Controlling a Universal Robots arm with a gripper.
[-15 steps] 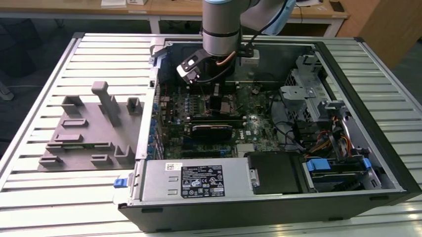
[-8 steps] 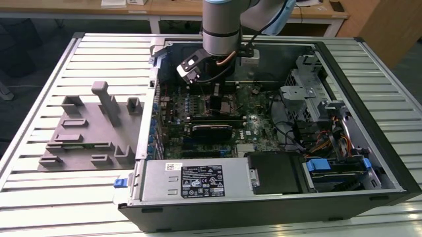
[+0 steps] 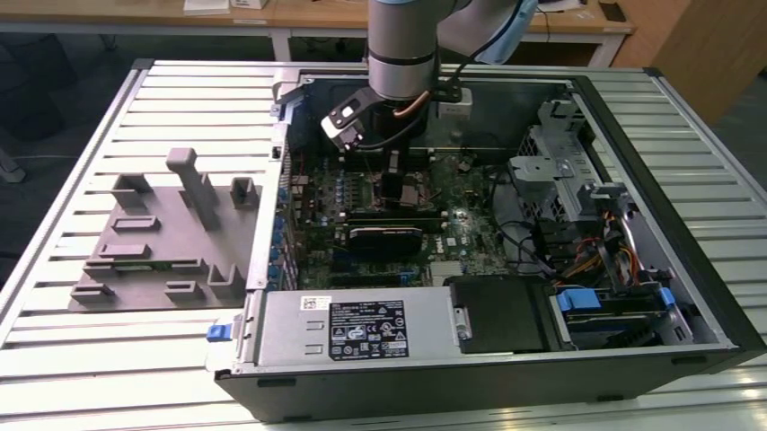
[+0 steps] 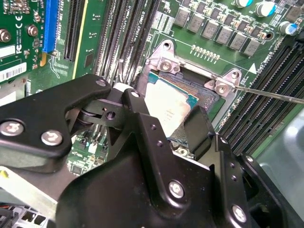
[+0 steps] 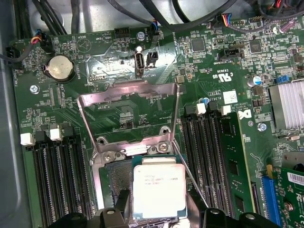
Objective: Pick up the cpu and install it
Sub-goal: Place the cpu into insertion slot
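The cpu, a flat square chip with a silvery top plate, sits between my gripper's black fingers, which press on two of its opposite edges. It hangs low over the open black socket on the green motherboard, and part of the socket's pin field shows beside it. In the second wrist view the cpu shows tilted, with one finger covering a corner. The metal load plate stands hinged open past the socket. In the exterior view the gripper is down inside the computer case.
Memory slots flank the socket on both sides, with one module fitted. The thin socket lever sticks out sideways. Cables run above the board. A grey fixture with blocks lies on the table at the exterior view's left.
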